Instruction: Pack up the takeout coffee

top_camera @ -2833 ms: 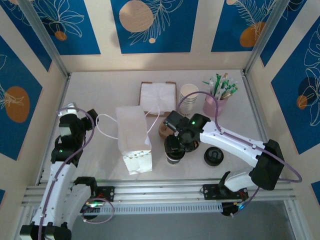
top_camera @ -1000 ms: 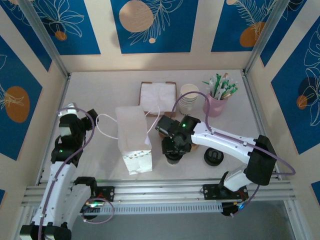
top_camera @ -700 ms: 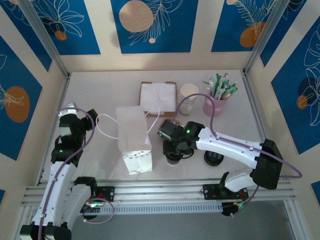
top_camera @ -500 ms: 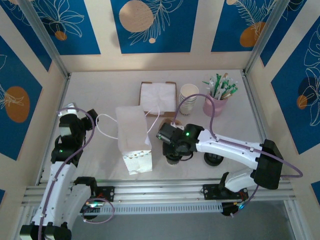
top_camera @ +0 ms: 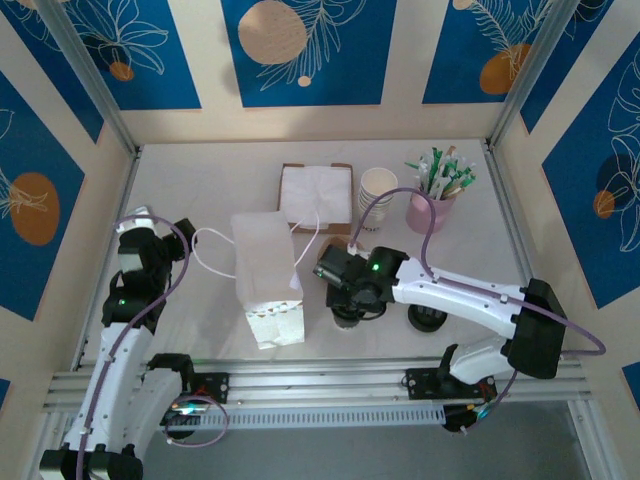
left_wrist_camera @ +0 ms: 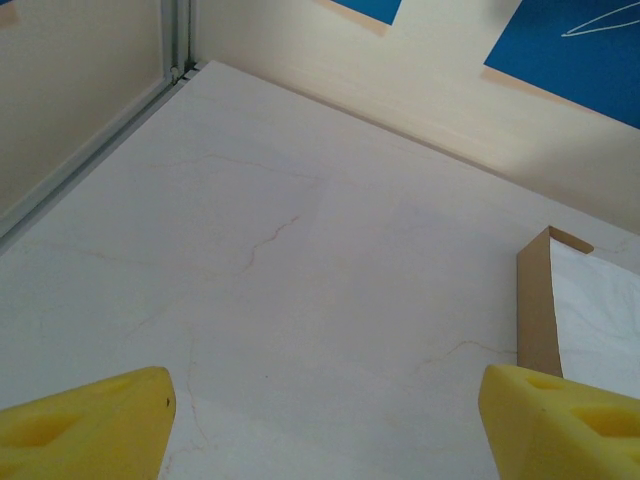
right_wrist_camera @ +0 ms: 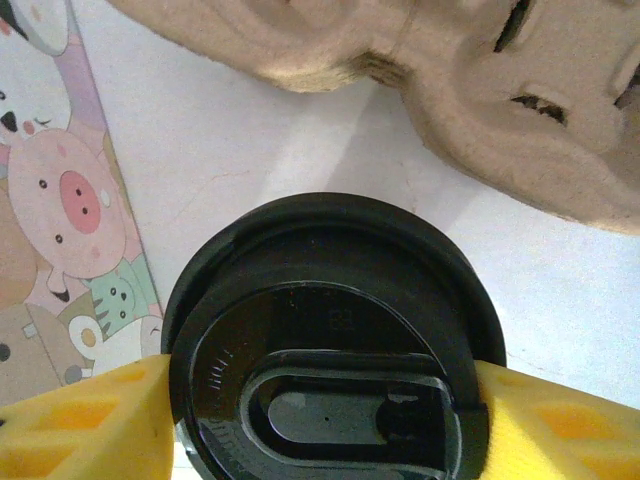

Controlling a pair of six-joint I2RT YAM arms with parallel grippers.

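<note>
Robotics lab test cell dressed as a café counter: fenced by aluminium framing (top_camera: pixel 90 85) and blue leaf-print panels (top_camera: pixel 340 60), fitted with left arm (top_camera: pixel 125 300) and right arm (top_camera: pixel 460 290) on a rail (top_camera: pixel 320 385) at 6 o'clock, stocked toward 12 o'clock with stacked cups (top_camera: pixel 377 195), stirrers (top_camera: pixel 440 172) and napkins (top_camera: pixel 316 192) on a marbled worktop (top_camera: pixel 200 180).

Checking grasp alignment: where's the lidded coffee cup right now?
Top view: the takeout coffee stands front-centre, just right of the white paper bag, left of the loose black lid, between the jaws of the right gripper.

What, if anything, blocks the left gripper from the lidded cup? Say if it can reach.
Probably not: the paper bag stands between the left gripper and the lidded cup, and the right gripper looks closed on it.
</note>
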